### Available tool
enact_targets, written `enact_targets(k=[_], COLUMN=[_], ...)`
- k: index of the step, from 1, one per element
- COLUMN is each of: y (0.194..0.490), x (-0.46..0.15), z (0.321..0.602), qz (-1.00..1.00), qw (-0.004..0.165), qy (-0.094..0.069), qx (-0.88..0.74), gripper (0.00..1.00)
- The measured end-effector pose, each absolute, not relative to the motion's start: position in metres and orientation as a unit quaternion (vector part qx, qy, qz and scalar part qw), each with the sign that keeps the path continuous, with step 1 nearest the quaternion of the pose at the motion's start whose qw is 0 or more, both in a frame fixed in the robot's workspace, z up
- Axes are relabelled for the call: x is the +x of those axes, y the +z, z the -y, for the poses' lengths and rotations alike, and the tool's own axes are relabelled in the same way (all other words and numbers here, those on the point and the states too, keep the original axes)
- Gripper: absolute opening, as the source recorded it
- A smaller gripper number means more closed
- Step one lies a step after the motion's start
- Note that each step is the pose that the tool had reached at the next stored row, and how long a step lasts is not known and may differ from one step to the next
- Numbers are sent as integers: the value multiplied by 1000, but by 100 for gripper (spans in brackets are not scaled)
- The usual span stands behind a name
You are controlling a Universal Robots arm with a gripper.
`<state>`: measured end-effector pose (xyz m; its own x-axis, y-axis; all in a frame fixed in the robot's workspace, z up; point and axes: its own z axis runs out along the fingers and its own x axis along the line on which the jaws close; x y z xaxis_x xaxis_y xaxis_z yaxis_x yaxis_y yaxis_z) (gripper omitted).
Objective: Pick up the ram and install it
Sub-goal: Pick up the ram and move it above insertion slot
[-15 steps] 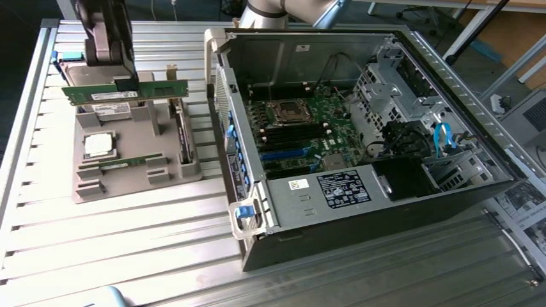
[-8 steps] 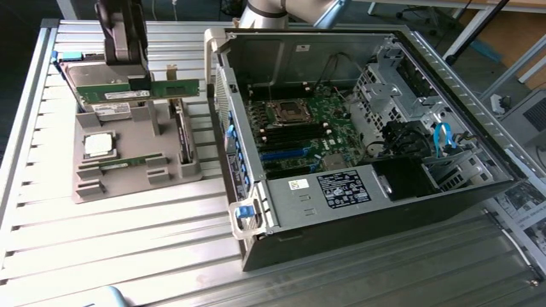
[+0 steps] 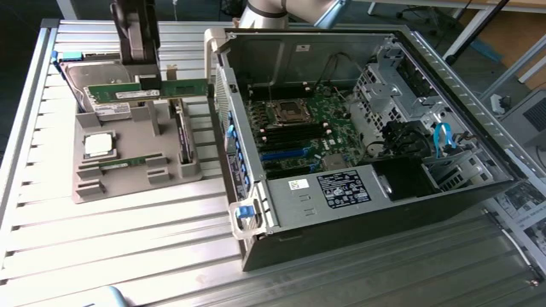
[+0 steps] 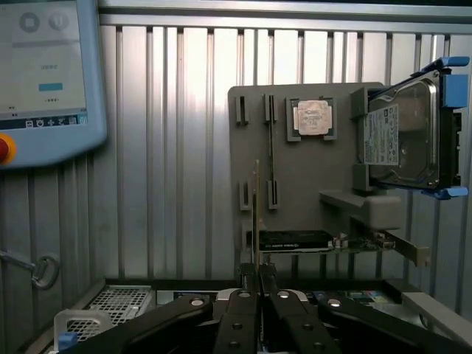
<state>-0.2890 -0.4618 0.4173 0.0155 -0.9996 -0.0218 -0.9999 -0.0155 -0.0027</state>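
Observation:
The ram (image 3: 119,93) is a long green stick with a white label strip, and it hangs level in the air above the grey holder tray (image 3: 128,182) at the exterior view's left. My gripper (image 3: 149,84) comes down from above and is shut on the stick near its middle. In the wrist view the ram (image 4: 256,214) shows edge-on as a thin line rising from between my fingertips, with the gripper (image 4: 256,274) closed tight around it. The open computer case (image 3: 477,192) lies to the exterior view's right, with the motherboard (image 3: 333,118) and its dark memory slots (image 3: 295,133) exposed.
The tray holds a square silver processor (image 3: 98,144), a second green stick (image 3: 119,164) in a slot, an upright card (image 3: 181,137) and a silver hard drive (image 3: 94,80) at the back. A teach pendant (image 4: 44,74) lies on the slatted metal table (image 3: 128,243).

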Motion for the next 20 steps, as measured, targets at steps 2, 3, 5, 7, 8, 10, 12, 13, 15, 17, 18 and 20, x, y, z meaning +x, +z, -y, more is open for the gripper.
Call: enact_targets(k=[2, 3, 5, 7, 8, 10, 12, 13, 15, 17, 18, 20], y=[417, 417, 417, 417, 417, 417, 417, 417, 417, 417, 417, 417], x=[-286, -284, -281, -277, -276, -272, -269, -268, -265, -261, -256, -252], z=[462, 462, 462, 462, 462, 462, 462, 462, 462, 462, 462, 462], qz=[-702, -702, -702, -702, -702, -702, -702, -702, -702, -702, -702, -702], qw=[9, 9, 9, 9, 9, 9, 9, 9, 9, 9, 9, 9], qy=[7, 7, 7, 7, 7, 7, 7, 7, 7, 7, 7, 7], qx=[-713, -713, -713, -713, -713, -713, -713, -713, -713, -713, -713, -713], gripper=[12, 12, 12, 12, 12, 12, 12, 12, 12, 12, 12, 12])
